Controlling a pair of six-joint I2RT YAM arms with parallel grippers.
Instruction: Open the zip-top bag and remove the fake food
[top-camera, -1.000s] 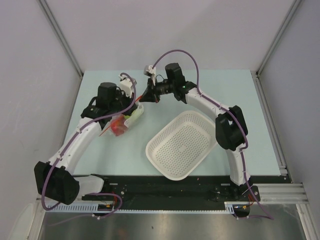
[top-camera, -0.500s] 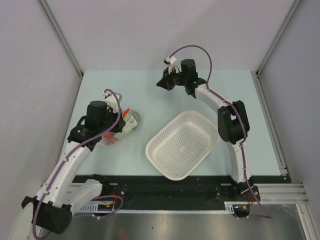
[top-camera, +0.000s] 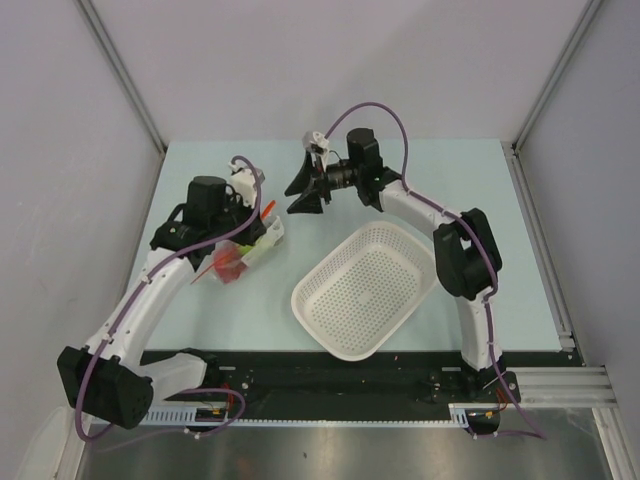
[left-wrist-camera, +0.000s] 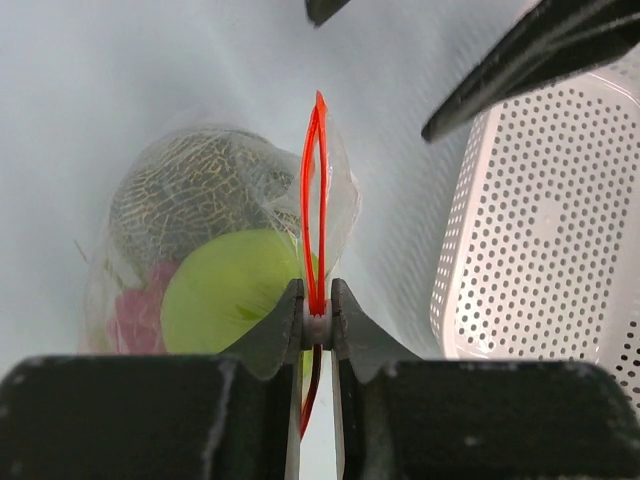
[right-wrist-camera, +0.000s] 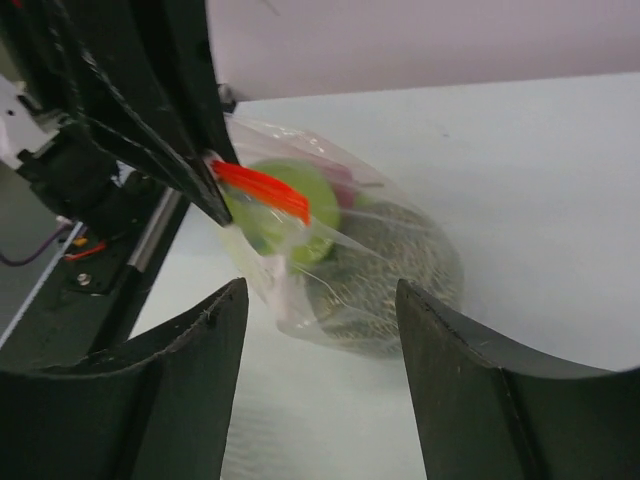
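None of the food is out yet: a green apple, a net-patterned green piece and something pink-red all sit inside the bag, which stands on the left part of the tabletop, well apart from the white basket, its bottom seemingly resting there. The orange-red zip is pinched tight partway along its length in the left pincer, whose jaws are pressed together on it. From that grip the strip's two lines bow only slightly apart, so the mouth looks barely parted at most; I cannot tell whether the seal has truly broken. Facing it from the other side, the right pincer is spread wide just beside the bag, touching nothing. By my reading the opening step is at its start: the free side of the mouth needs a grip and a pull, then every piece has to come out.
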